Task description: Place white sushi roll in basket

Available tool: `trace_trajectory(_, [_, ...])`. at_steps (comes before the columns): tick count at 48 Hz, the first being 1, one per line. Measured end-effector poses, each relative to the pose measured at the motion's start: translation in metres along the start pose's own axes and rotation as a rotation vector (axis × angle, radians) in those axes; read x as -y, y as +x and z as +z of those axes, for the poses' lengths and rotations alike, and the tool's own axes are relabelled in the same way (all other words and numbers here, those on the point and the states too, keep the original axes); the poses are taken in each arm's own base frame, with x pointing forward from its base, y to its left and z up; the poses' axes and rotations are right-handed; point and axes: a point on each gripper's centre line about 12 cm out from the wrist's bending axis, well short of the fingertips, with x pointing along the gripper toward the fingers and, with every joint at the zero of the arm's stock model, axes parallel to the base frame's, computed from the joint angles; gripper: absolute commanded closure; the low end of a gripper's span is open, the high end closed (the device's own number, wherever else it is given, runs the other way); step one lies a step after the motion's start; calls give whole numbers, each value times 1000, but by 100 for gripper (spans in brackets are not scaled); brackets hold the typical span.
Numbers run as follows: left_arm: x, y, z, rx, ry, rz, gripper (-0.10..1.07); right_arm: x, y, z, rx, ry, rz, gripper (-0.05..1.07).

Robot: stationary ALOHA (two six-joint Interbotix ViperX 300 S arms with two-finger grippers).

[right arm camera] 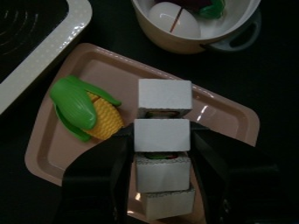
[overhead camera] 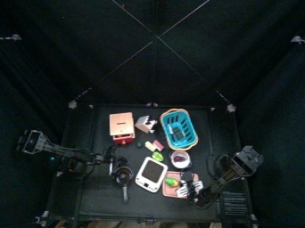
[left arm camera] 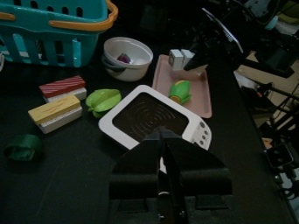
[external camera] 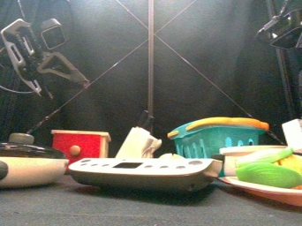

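Note:
A row of small white sushi roll pieces with dark bands is held above a pink tray (right arm camera: 222, 114) with a toy corn cob (right arm camera: 84, 107). My right gripper (right arm camera: 163, 149) hangs over the tray, closed on the white sushi roll, with one jaw on each side. The turquoise basket (overhead camera: 179, 127) with its orange handle stands at the back of the table, beyond the tray. My left gripper (left arm camera: 163, 144) hovers shut above the white rectangular gadget (left arm camera: 146, 118), holding nothing.
A white bowl (right arm camera: 239, 35) with a purple piece sits between tray and basket. A red-and-tan box (overhead camera: 120, 125) stands at the back left. Small toy foods (left arm camera: 65, 101) lie behind the gadget, and a dark pan (external camera: 24, 163) is at the front left.

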Motion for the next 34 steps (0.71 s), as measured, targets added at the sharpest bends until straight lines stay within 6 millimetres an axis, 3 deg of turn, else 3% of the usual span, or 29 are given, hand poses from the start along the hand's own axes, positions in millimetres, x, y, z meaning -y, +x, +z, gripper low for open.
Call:
trace_trajectory(6, [0, 0, -1, -3, -1, 1, 58, -3, -5, 12, 26, 2, 36, 50])
trace_trajectory(14, [0, 0, 0, 0, -1, 1, 58, -3, -25, 57, 96, 6, 116, 50])
trace_trajectory(22, [0, 0, 0, -1, -1, 1, 58, 9, -26, 119, 150, 28, 110, 50])
trace_trajectory(34, [0, 0, 0, -3, 2, 0, 58, 41, -10, 220, 182, 18, 136, 50])
